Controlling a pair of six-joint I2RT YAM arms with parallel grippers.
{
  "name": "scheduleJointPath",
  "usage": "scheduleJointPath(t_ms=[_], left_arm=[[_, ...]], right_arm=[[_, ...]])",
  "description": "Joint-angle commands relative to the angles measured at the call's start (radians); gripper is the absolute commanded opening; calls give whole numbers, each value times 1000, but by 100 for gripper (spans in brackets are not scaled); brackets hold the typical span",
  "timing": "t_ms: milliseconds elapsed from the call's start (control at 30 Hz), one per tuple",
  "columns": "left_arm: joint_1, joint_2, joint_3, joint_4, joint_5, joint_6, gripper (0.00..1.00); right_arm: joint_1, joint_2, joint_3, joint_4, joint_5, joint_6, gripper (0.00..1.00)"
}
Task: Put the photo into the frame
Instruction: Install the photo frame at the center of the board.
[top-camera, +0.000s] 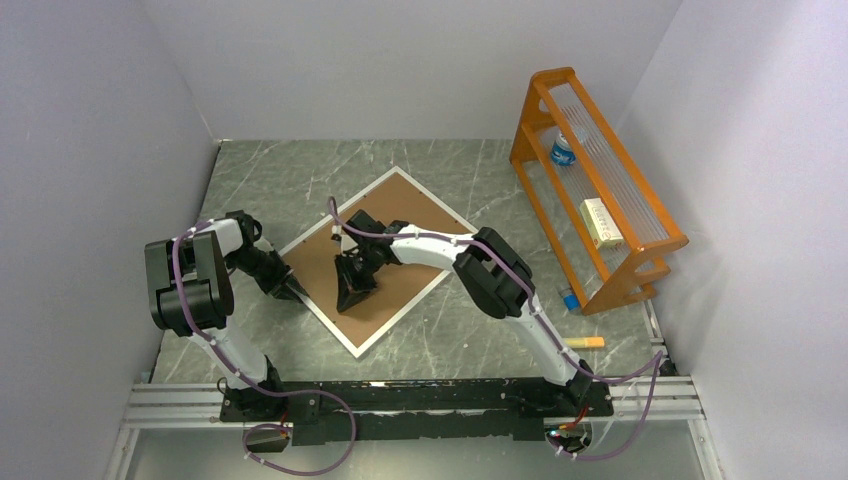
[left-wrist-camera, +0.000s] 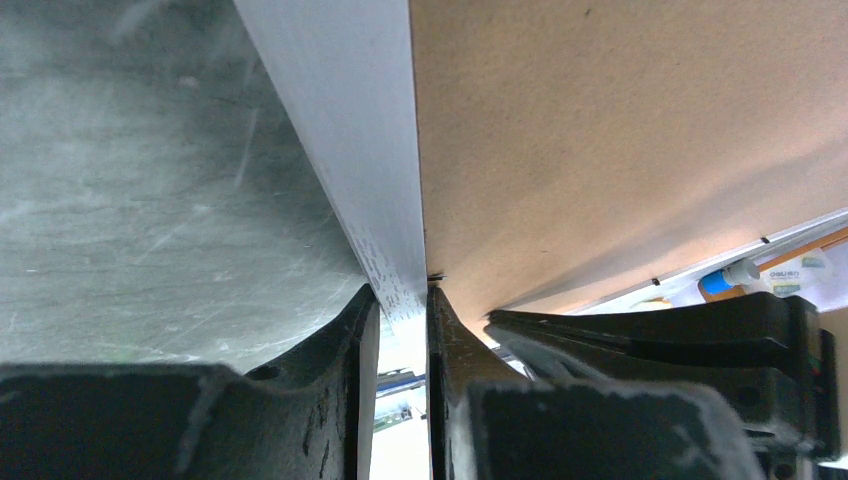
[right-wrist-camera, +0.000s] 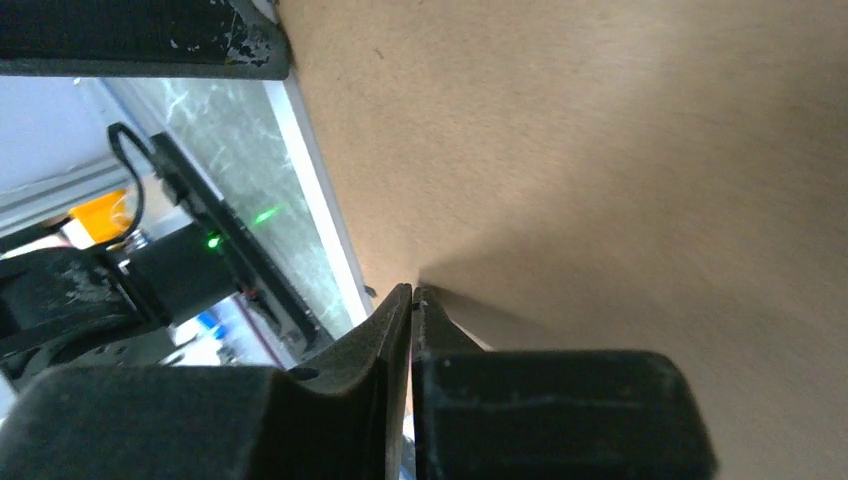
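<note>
- Frame (top-camera: 338, 325) flat on the table (top-camera: 270, 180), mid-field, brown backing board (top-camera: 400, 225) uppermost; photo not visible in any view.
- Left gripper (left-wrist-camera: 403, 295) pinches the frame's white rim; tips half in shadow.
- Right gripper (right-wrist-camera: 412, 292): fingers pressed together, tips on the board.

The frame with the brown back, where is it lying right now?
Top view: the frame lies mid-table, brown back up, left gripper at its left edge, right gripper over its middle, orange rack off to its right.
</note>
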Motion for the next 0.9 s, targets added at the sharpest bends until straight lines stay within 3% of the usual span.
scheduleJointPath(t_ms=[0,167,267,500,667,867], left_arm=[[-15,6,-7,31,-29,13,26],[-14,-54,-13,67,-4,-16,52],[-15,-96,-28,88,-17,-37,65],[-13,-233,-116,164,-57,-124,78],[-14,-311,-187,270,-37,-191,85],[-13,-313,-217,311,-51,-225,84]], right_arm=[[-62,-71,-61,-100,414,-107,14],[-174,-269,-136,-1,384,-76,23],[-256,-338,-142,10,420,-95,34],[-408,-327,-56,-115,664,-170,82],[-468,-233,29,-147,718,-242,93],[-523,-120,114,-162,677,-269,96]])
